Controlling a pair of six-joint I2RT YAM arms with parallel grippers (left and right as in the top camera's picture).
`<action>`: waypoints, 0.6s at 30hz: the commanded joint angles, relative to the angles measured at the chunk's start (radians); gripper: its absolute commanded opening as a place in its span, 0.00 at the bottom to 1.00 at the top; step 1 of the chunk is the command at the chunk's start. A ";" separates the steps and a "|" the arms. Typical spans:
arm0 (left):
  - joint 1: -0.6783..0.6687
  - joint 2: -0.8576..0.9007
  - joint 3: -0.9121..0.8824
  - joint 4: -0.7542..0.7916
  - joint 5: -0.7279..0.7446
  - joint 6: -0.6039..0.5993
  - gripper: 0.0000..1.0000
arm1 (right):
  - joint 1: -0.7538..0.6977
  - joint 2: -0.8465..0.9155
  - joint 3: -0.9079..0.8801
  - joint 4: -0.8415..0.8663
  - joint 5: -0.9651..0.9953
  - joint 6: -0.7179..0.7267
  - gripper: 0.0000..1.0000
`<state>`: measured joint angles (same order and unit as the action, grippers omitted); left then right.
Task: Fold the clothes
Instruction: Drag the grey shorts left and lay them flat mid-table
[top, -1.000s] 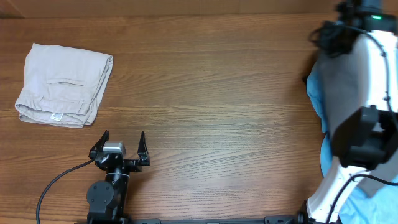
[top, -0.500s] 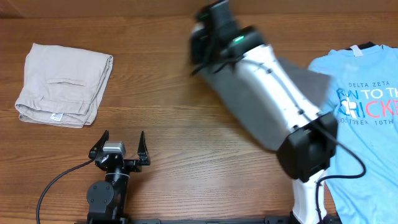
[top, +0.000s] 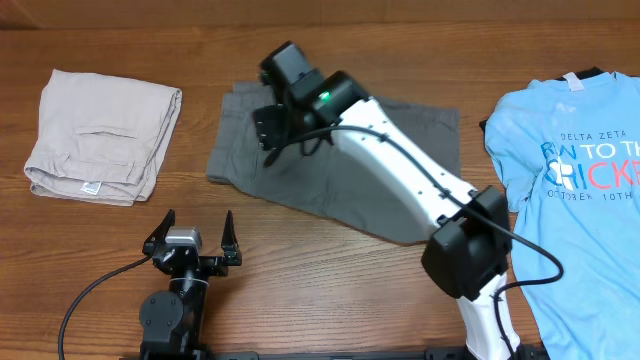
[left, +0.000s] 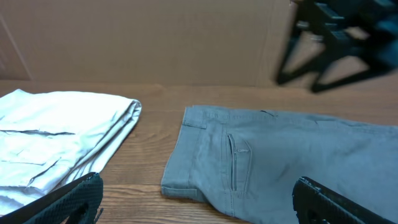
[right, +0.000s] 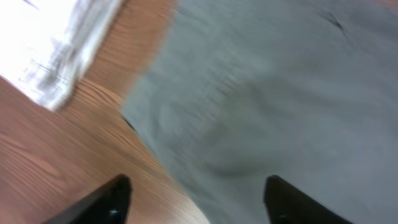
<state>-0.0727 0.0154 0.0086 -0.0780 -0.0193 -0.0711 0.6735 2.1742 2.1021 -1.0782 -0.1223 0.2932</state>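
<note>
Across the middle of the wooden desk (top: 330, 290) lie the dark grey shorts (top: 425, 140), spread flat and folded in half lengthwise. Their waistband end points toward the robot's left and the leg end toward its right. The left wrist view shows the shorts (left: 280, 162) face-up with the slit back pocket (left: 236, 168) showing, and the waistband edge closest to a folded beige garment (left: 56, 137).

The right arm reaches diagonally over the shorts from the near right side. Its end effector (top: 272, 135) hangs above the waistband end. The right wrist picture is blurred, yet the two fingers of that end effector (right: 198, 183) plainly stand well apart, with only grey cloth (right: 261, 93) and bare wood beneath them and nothing pinched. The fingertips do not touch the cloth.

The left end effector (top: 198, 218) sits near the front edge of the desk, in front of the gap between the beige garment and the shorts. Its fingers are spread wide and empty. From its own camera the end effector (left: 199, 180) frames the waistband corner of the shorts between its fingers.

The folded beige garment (top: 100, 130) rests at the far left, apart from the shorts, a small white tag (top: 90, 188) on its near edge. A light blue printed T-shirt (top: 580, 230) lies at the right edge, just beside the shorts.
</note>
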 joint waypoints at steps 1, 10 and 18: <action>-0.006 -0.011 -0.004 0.003 -0.006 0.019 1.00 | -0.080 -0.143 0.042 -0.089 0.021 0.000 0.84; -0.006 -0.011 -0.004 0.003 -0.006 0.019 1.00 | -0.278 -0.277 0.042 -0.373 0.013 0.056 1.00; -0.006 -0.011 -0.004 0.003 -0.006 0.019 1.00 | -0.449 -0.278 0.030 -0.588 0.014 0.051 1.00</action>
<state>-0.0727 0.0154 0.0086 -0.0784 -0.0193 -0.0708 0.2638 1.8973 2.1319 -1.6405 -0.1070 0.3397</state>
